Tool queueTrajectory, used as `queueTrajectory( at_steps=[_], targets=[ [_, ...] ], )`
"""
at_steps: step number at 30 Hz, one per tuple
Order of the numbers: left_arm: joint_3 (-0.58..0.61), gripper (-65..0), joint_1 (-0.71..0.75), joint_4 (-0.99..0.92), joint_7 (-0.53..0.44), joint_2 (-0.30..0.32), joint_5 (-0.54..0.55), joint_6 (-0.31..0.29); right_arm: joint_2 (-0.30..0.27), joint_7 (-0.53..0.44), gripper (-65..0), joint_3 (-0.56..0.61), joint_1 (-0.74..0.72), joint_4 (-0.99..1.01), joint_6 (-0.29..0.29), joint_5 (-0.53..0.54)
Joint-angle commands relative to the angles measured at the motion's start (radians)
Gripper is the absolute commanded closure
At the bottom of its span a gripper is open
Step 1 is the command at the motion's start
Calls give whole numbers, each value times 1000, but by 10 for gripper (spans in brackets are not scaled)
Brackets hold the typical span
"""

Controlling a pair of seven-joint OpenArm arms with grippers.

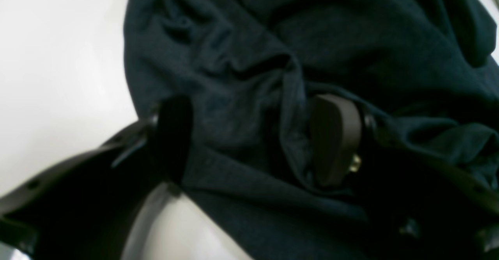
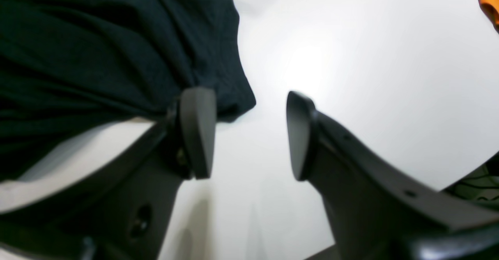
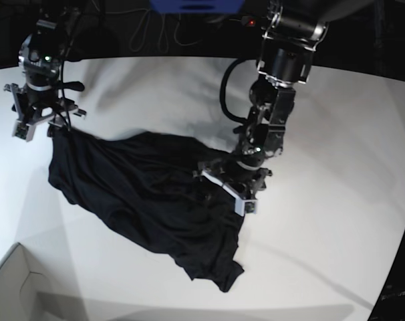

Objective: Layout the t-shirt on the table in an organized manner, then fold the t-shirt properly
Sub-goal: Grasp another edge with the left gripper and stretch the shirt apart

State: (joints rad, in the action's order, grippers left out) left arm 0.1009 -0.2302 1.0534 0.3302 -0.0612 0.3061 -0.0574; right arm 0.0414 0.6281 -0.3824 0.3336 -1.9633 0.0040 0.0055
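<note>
One t-shirt (image 3: 149, 200) on show, black and rumpled, the only garment in play, sprawled from ten o'clock down to five o'clock on the one white table (image 3: 336, 200). Two arms on the field, so two grippers: the right gripper (image 3: 39, 120) up at ten o'clock, the left gripper (image 3: 230, 184) near centre. Two fingers on each, four in all. One white cardboard box (image 3: 15, 287) at seven o'clock.

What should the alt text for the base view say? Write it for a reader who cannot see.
A crumpled black t-shirt lies spread diagonally on a white table. The left gripper is open over the shirt's right edge, and the right gripper is open at its far left corner. A white box corner shows bottom left.
</note>
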Motion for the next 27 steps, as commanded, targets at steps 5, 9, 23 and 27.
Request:
queueTrajectory(
  at_steps=[5,9,23,27],
  targets=[
    [-7,-455,-4,9,-13,5,6,-8,-5,-24,-298,-2,12,-21,3,0],
    [-7,-283,15,9,-13,28,5,-9,-5,-26,-298,0,12,-21,3,0],
    [-367,-3,337,492,140,122,176,-9,-5,-30,-298,4,-17,-20,3,0],
    [-524,-3,457,649,169,142,268,-15,-5,-32,-298,13,-20,-20,4,0]
  ],
)
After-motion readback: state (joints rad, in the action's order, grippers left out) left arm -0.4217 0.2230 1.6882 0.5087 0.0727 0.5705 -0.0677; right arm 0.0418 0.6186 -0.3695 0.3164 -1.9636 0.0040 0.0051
